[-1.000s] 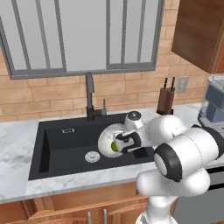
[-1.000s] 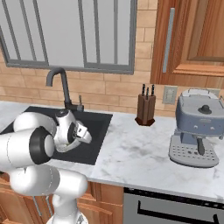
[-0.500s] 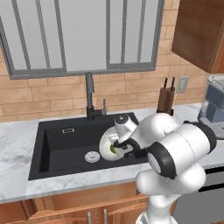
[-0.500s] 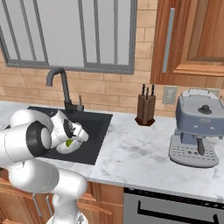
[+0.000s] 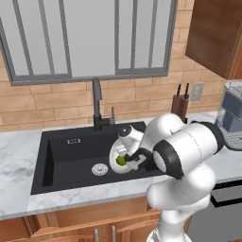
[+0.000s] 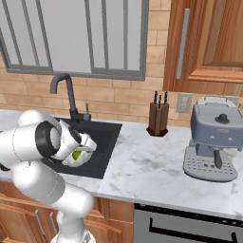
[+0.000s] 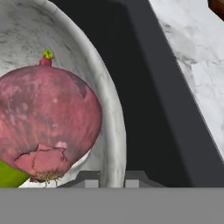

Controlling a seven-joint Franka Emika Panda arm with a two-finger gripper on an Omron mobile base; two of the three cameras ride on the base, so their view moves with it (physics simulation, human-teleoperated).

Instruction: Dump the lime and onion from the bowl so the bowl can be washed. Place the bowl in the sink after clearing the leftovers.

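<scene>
The pale marbled bowl hangs tilted over the right part of the black sink, its opening turned to the left. My gripper is shut on its right rim. The lime shows as a yellow-green spot inside the bowl. From the right base, the bowl and the lime sit below my gripper. In the hand view the reddish onion lies against the bowl's wall, with a sliver of lime under it. My gripper straddles the rim.
A round silver drain lies in the basin floor, left of the bowl. The black faucet rises behind the sink. On the marble counter to the right stand a knife block and a coffee machine.
The arm has carried the bowl a little right and lower over the sink and tipped it further. The grip on the rim has held.
</scene>
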